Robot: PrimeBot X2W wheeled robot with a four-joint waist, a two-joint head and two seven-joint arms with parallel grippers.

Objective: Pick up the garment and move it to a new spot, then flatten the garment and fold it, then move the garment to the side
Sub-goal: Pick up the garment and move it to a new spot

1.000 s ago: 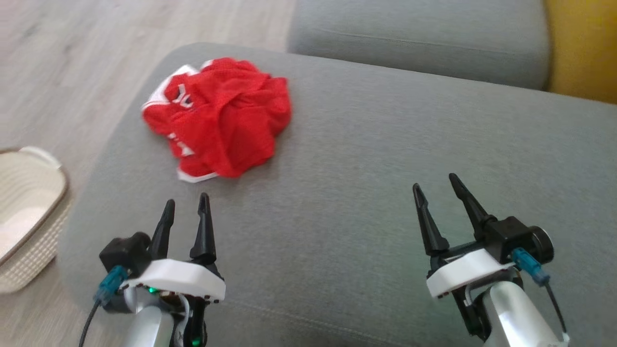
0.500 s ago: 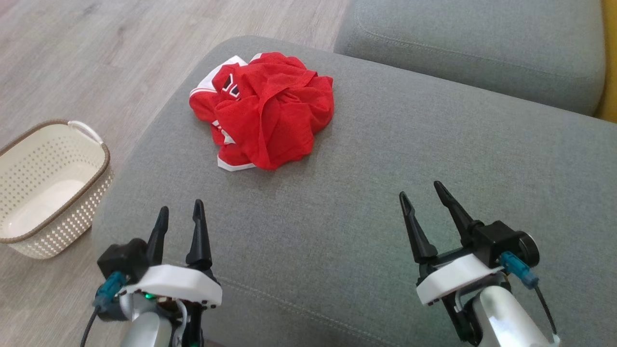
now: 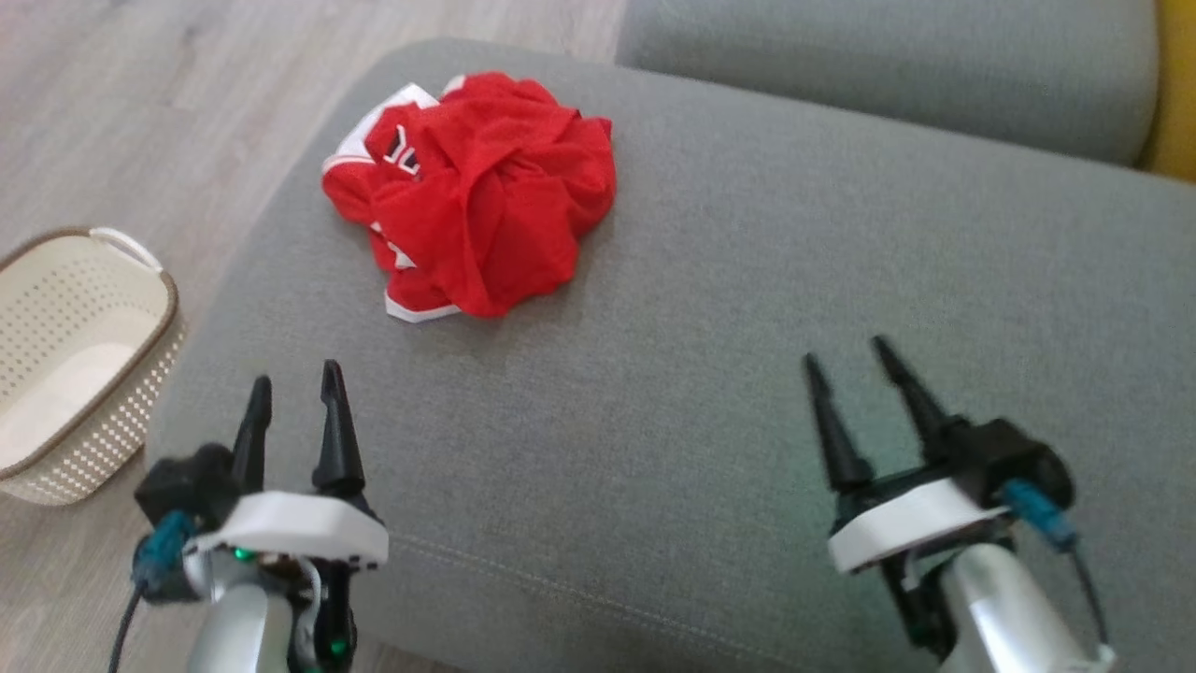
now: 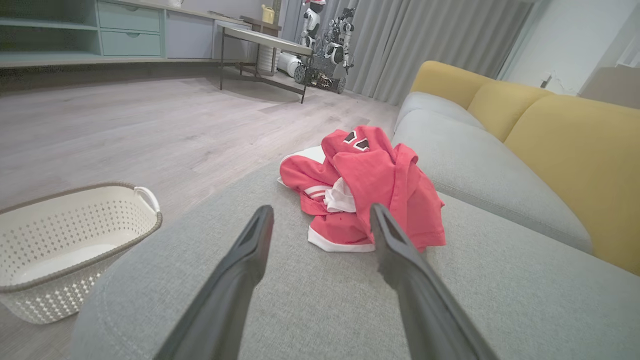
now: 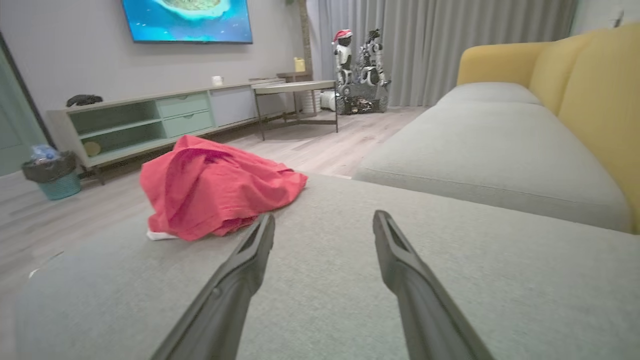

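Covering grey sofa cushion [image 3: 747, 308], wood floor [image 3: 140, 103]

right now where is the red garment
The garment lies crumpled upper left in the head view, on the grey cushion ahead of the left gripper.

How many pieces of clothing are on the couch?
1: a crumpled red garment at the far left of the grey seat cushion, ahead of the left gripper. Its folds could hide a smaller piece.
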